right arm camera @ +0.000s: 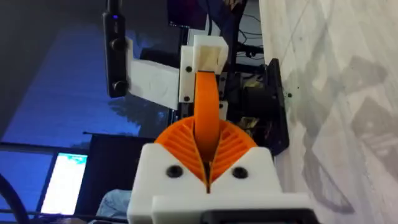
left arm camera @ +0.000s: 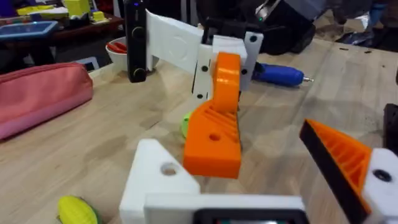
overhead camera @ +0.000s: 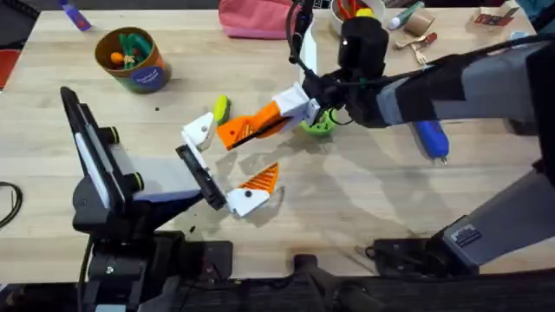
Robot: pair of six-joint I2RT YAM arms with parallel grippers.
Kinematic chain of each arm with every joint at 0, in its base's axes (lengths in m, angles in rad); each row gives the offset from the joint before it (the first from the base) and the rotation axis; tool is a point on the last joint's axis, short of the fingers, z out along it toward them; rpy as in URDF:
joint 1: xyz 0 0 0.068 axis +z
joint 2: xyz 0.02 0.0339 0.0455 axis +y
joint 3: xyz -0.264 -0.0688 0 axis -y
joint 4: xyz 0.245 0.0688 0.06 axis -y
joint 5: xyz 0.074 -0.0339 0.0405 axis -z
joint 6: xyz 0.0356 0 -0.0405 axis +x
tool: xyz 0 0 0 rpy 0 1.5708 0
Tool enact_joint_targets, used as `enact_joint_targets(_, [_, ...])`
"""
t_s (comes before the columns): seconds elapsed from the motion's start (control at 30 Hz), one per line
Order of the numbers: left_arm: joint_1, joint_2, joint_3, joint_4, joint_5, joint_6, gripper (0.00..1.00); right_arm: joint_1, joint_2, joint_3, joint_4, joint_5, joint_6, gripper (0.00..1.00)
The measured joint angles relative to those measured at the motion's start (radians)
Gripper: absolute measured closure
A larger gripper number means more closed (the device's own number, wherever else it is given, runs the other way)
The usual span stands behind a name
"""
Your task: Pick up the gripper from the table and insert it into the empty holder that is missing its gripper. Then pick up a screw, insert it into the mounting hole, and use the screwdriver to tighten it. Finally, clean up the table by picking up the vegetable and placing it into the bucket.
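Held clenched in right jaws [overhead camera: 286, 111]: orange gripper [overhead camera: 247, 128], long axis running toward 8 o'clock, end with the screw hole just off white holder [overhead camera: 199, 130] on left claw [overhead camera: 227, 165], spread open. Nearest arm: right. Corn [overhead camera: 221, 108] on worktop [overhead camera: 364, 199] at holder's 1 o'clock.

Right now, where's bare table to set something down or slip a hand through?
Free: the wood between the left end effector, the screwdriver and the front edge; also the strip between the bucket and the pink pouch. Crowded: mid-table, where the right end effector holds the gripper by the holder, with the corn cob beside them.
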Motion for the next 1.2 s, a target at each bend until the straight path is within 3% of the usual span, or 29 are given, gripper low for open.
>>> enact_joint_targets(1.2, [0.005,0.0,0.0,0.0,0.0,-0.002,0.016,0.055,0.098,0.165,-0.096,0.0,0.006,0.993])
